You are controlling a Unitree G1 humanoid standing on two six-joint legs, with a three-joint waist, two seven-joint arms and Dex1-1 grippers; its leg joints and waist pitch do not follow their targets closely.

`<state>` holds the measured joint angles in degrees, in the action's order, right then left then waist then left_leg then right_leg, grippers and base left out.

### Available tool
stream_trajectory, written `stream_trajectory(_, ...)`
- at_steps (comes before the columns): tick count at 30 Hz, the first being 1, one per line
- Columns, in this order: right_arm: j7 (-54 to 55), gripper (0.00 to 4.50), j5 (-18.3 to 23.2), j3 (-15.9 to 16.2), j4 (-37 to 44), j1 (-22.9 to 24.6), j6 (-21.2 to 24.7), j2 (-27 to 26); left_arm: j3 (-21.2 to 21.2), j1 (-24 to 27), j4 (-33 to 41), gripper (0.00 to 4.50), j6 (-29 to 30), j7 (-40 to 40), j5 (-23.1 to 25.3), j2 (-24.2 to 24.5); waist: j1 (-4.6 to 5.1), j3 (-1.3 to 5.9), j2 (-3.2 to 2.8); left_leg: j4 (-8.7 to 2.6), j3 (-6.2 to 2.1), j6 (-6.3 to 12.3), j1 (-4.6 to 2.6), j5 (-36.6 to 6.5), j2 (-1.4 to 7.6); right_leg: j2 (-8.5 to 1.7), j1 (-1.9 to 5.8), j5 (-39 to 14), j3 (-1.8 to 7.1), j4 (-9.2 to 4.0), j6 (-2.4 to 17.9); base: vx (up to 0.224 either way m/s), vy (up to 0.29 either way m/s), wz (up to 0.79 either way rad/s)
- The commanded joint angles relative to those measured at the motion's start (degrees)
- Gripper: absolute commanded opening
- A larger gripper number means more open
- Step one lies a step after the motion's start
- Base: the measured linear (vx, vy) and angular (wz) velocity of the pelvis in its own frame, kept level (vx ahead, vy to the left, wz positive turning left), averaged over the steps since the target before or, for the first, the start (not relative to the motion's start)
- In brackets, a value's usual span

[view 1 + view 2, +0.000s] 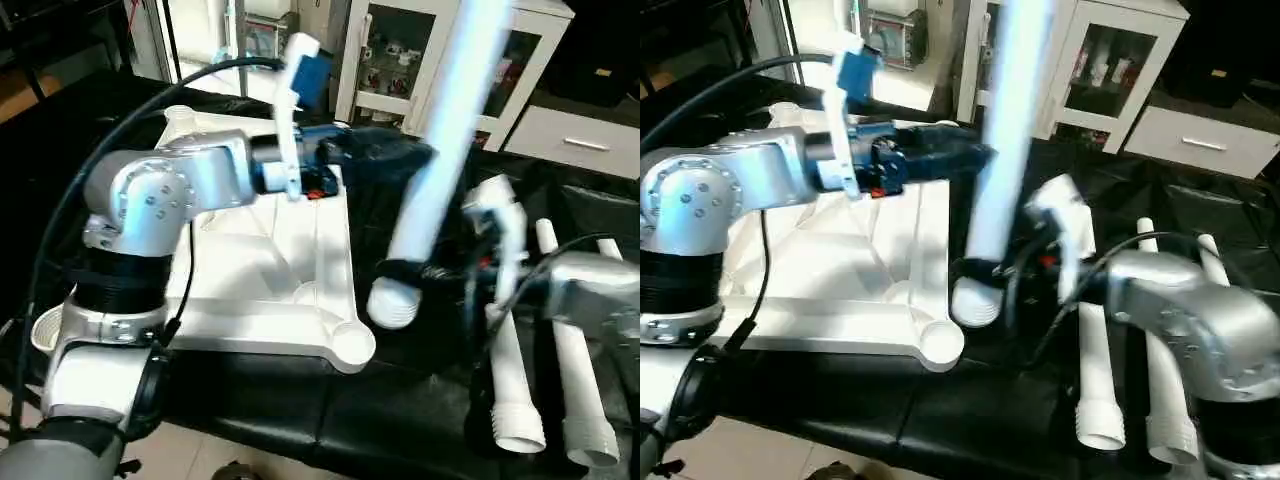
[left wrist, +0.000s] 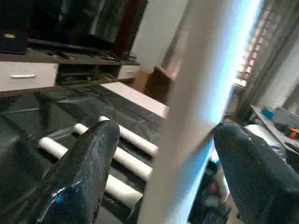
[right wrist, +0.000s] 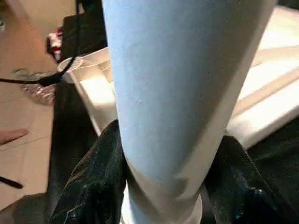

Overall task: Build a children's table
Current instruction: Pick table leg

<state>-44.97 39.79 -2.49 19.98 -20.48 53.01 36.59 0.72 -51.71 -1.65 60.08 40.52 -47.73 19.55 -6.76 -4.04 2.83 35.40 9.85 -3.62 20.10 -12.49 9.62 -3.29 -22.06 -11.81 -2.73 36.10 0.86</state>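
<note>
Nearest the camera, at the front edge of the black-covered bench (image 1: 400, 420), the white table top (image 1: 270, 300) lies underside up, ribs and round corner sockets exposed, which is how it must lie to take legs from above. The front-right socket (image 1: 352, 344) is empty, like the others in sight. Just beside that corner, the right gripper (image 1: 985, 270) is clamped around the thick threaded end of one white leg (image 1: 445, 150), black fingers (image 3: 93, 186) pressed to both sides. The leg stands nearly upright, leaning a little, its foot near the socket but not in it; it has just been passed from the left gripper to the right. Right of it, three spare legs (image 1: 515, 380) lie side by side on the bench, in easy reach. Farther back and higher, the left gripper (image 1: 385, 158) reaches across the top to the leg's mid-shaft, its fingers (image 2: 88, 163) spread wide on either side, one clearly apart from the tube, so it steadies nothing now. Beyond stand white cabinets (image 1: 420, 50).
</note>
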Motion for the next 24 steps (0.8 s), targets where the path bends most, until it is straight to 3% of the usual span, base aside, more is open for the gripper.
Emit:
stream_trajectory(1, 0.94, 1.86, 0.28, -3.49, 1.06, 0.96, -0.86, 1.20, 1.75, 1.42, -0.44, 3.98, -0.31, 0.06, 0.81, 1.53, -0.18, 4.02, -0.74, -4.28, -1.32, -1.44, -0.15, -3.03, 3.23, -5.03, 3.32, -1.77, 3.12, -3.48, 12.78, 0.000, 0.000, 0.00)
stream_trajectory(3, 1.34, 1.86, 0.27, -4.56, 1.37, 1.51, -0.76, 1.45, 2.41, 2.45, -0.30, 4.16, -0.35, 0.35, 0.89, 2.46, -0.14, 4.08, -0.88, -4.19, -1.24, -0.88, -0.11, -2.59, 3.07, -5.00, 3.29, -2.77, 3.08, -3.57, 12.81, 0.000, 0.000, 0.00)
stream_trajectory(4, 4.75, 1.86, -1.21, -6.89, 2.62, 2.51, -1.33, 0.65, 4.08, 7.21, 1.87, 4.25, -2.80, -0.93, 3.45, 5.31, -0.08, 4.03, -1.19, -4.22, -1.26, -0.82, -0.16, -2.87, 3.25, -5.12, 3.17, -3.67, 3.08, -3.65, 13.04, 0.000, 0.000, 0.00)
stream_trajectory(5, 6.04, 1.86, -1.83, -7.49, 3.05, 2.75, -1.59, 0.23, 4.59, 8.84, 2.67, 4.32, -3.76, -1.50, 4.44, 6.20, 0.33, 3.86, -1.68, -4.39, -1.42, -1.16, 0.13, -3.30, 3.50, -5.11, 3.22, -3.32, 3.09, -3.75, 12.91, 0.000, 0.000, 0.00)
stream_trajectory(6, 12.23, 1.86, -5.85, -8.35, 4.07, 2.98, -4.44, -2.76, 5.18, 14.22, 6.24, 4.32, -7.18, -5.45, 9.29, 8.24, 0.32, 3.94, -1.53, -4.48, -1.56, -1.28, 0.33, -2.90, 3.52, -5.13, 3.40, -3.25, 3.03, -3.56, 12.30, 0.000, 0.000, 0.00)
stream_trajectory(7, 16.15, 1.86, -8.50, -8.40, 4.48, 2.91, -6.56, -4.81, 5.15, 16.99, 8.28, 4.32, -9.08, -8.08, 12.34, 9.03, 1.18, 3.83, -1.41, -4.71, -1.40, -1.58, 0.62, -2.90, 3.33, -4.84, 3.17, -4.88, 2.97, -3.67, 10.51, 0.000, 0.000, 0.00)
stream_trajectory(8, 19.12, 1.86, -10.89, -7.87, 4.71, 2.83, -8.91, -6.64, 5.35, 18.76, 10.01, 4.32, -9.82, -10.44, 14.12, 8.79, 1.47, 4.02, -1.67, -4.44, -1.11, -1.95, 0.04, -3.47, 3.05, -4.72, 2.78, -8.56, 3.01, -4.09, 9.23, 0.000, 0.000, 0.00)
stream_trajectory(9, 20.08, 1.86, -11.67, -7.68, 4.78, 2.80, -9.70, -7.24, 5.42, 19.32, 10.58, 4.32, -10.04, -11.21, 14.68, 8.69, 1.47, 4.02, -1.67, -4.44, -1.11, -1.95, 0.04, -3.47, 3.05, -4.72, 2.78, -8.56, 3.01, -4.09, 9.23, 0.000, 0.000, 0.00)
stream_trajectory(10, 23.04, 1.86, -14.02, -6.92, 4.82, 2.86, -13.31, -9.76, 6.00, 21.69, 13.28, 4.32, -10.45, -15.42, 16.71, 7.36, 1.40, 4.30, -2.20, -4.38, -1.17, -2.37, -0.18, -2.33, 3.42, -4.89, 2.51, -7.57, 3.10, -3.82, 9.55, 0.000, 0.000, 0.00)
stream_trajectory(11, 24.59, 1.86, -14.86, -6.50, 4.82, 2.98, -15.67, -11.72, 6.69, 23.26, 15.10, 4.32, -10.60, -18.60, 17.95, 6.09, 1.44, 4.09, -2.36, -4.50, -1.04, -2.36, -0.38, -3.68, 3.40, -4.68, 2.24, -7.52, 2.99, -4.00, 10.30, 0.000, 0.000, 0.00)
stream_trajectory(13, 29.41, 1.86, -13.51, -7.27, 5.22, 3.44, -15.89, -17.50, 6.69, 26.95, 18.76, 4.32, -12.81, -27.83, 23.86, 2.93, 1.50, 3.96, -2.22, -4.74, -1.17, -1.82, -0.13, -4.66, 3.68, -4.76, 2.40, -6.51, 3.03, -4.00, 10.98, 0.000, 0.000, 0.00)
stream_trajectory(16, 31.30, 1.86, -12.71, -7.56, 5.22, 3.95, -16.13, -20.27, 7.28, 29.24, 20.63, 4.32, -14.76, -34.39, 27.79, 0.08, 1.56, 3.99, -2.31, -4.80, -1.24, -1.68, -0.06, -4.81, 3.48, -4.40, 2.50, -5.56, 2.98, -3.93, 9.82, 0.000, 0.000, 0.00)
stream_trajectory(19, 33.16, 1.86, -13.96, -6.63, 3.82, 6.31, -18.25, -24.68, 7.78, 34.20, 23.25, 4.32, -20.59, -40.43, 32.55, -3.23, 1.84, 3.95, -1.90, -4.84, -1.27, -1.61, 0.26, -5.36, 3.28, -4.56, 2.61, -6.70, 3.05, -4.20, 8.35, 0.000, 0.000, 0.00)
stream_trajectory(20, 33.38, 1.86, -14.20, -6.57, 3.65, 6.50, -18.38, -24.90, 7.68, 34.51, 23.42, 4.32, -20.99, -40.68, 32.92, -3.35, 1.90, 3.92, -1.54, -4.87, -1.20, -1.32, 0.28, -5.06, 3.20, -4.43, 2.48, -7.09, 3.07, -4.29, 7.80, 0.000, 0.000, 0.00)
stream_trajectory(21, 33.46, 1.86, -14.41, -6.47, 3.58, 6.59, -18.44, -24.85, 7.65, 34.62, 23.50, 4.32, -21.06, -40.86, 33.07, -3.44, 1.90, 3.92, -1.54, -4.87, -1.20, -1.32, 0.28, -5.06, 3.20, -4.43, 2.48, -7.09, 3.07, -4.29, 7.80, 0.000, 0.000, 0.00)
stream_trajectory(22, 33.69, 1.86, -16.94, -4.74, 2.18, 8.56, -19.23, -24.50, 7.15, 36.78, 25.24, 4.32, -21.64, -44.31, 35.57, -5.48, 1.89, 3.87, -0.75, -4.92, -1.17, -1.35, 0.23, -4.93, 3.22, -4.26, 2.37, -7.97, 3.01, -4.43, 6.90, 0.000, 0.000, 0.00)
stream_trajectory(24, 34.03, 1.86, -16.97, -4.41, 1.47, 10.11, -19.22, -25.25, 4.97, 39.43, 26.40, 4.32, -22.86, -43.71, 36.54, -5.71, 1.67, 3.69, -1.21, -4.97, -1.28, -1.20, 0.27, -5.71, 3.30, -4.62, 2.19, -9.28, 3.04, -4.57, 6.41, 0.000, 0.000, 0.00)
